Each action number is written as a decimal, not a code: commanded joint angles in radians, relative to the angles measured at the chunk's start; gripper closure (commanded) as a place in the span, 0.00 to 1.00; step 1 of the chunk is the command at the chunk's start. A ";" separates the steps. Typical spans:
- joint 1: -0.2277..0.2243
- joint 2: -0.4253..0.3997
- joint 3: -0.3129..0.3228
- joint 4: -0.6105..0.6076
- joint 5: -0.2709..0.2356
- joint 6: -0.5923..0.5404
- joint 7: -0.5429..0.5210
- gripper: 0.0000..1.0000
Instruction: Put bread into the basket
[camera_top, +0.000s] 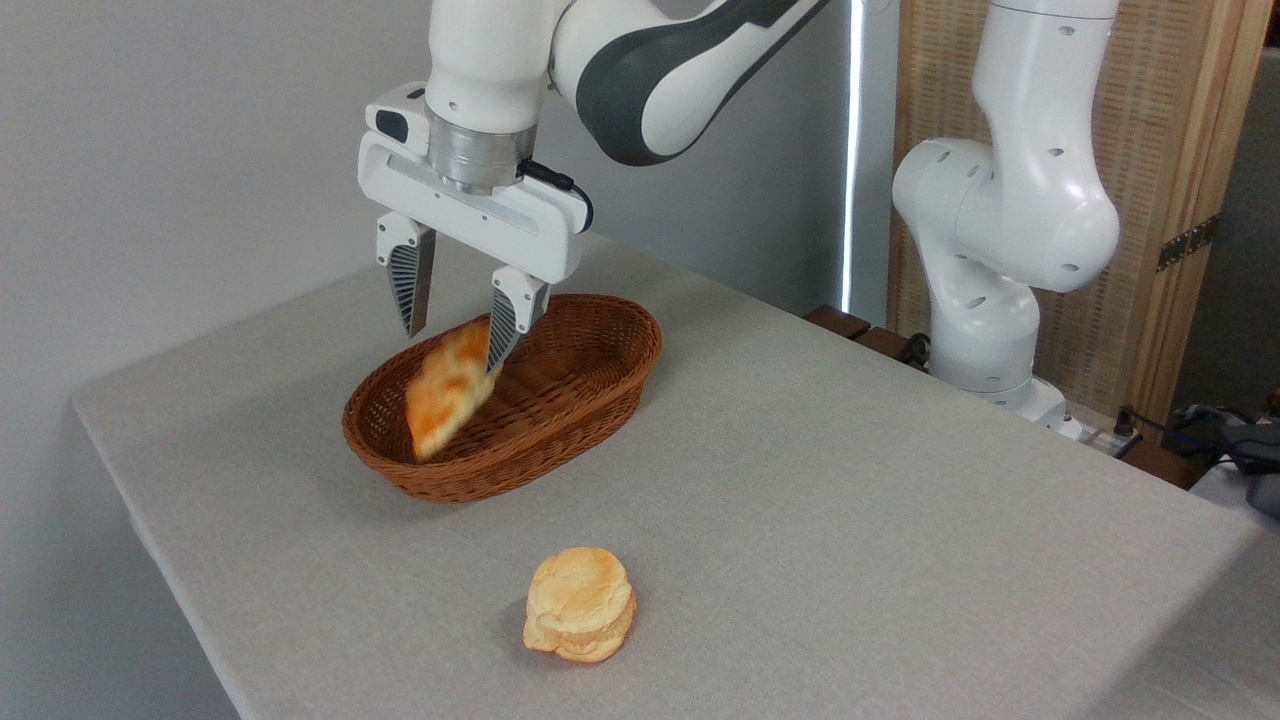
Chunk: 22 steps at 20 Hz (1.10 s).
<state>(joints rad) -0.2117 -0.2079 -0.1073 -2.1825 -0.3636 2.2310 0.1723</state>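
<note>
The golden-orange bread (447, 390) is blurred and tilted, its lower end down inside the reddish-brown wicker basket (590, 375) near the basket's left end. My gripper (455, 340) hangs just above the basket with its fingers spread apart. The loaf's upper end lies beside the right finger (505, 328); the left finger (408, 280) is clear of it. The bread looks released and falling.
A small round pale-yellow layered bun (580, 604) lies on the grey tablecloth in front of the basket. The arm's white base (985, 330) stands at the table's far right edge, with cables beside it.
</note>
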 joint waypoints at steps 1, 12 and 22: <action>0.002 0.002 -0.003 0.007 -0.012 0.016 -0.004 0.00; 0.014 -0.004 -0.005 0.067 0.058 -0.011 0.098 0.00; 0.041 0.060 0.113 0.432 0.289 -0.632 0.339 0.00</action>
<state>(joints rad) -0.1656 -0.2087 -0.0221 -1.8709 -0.1656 1.6947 0.4762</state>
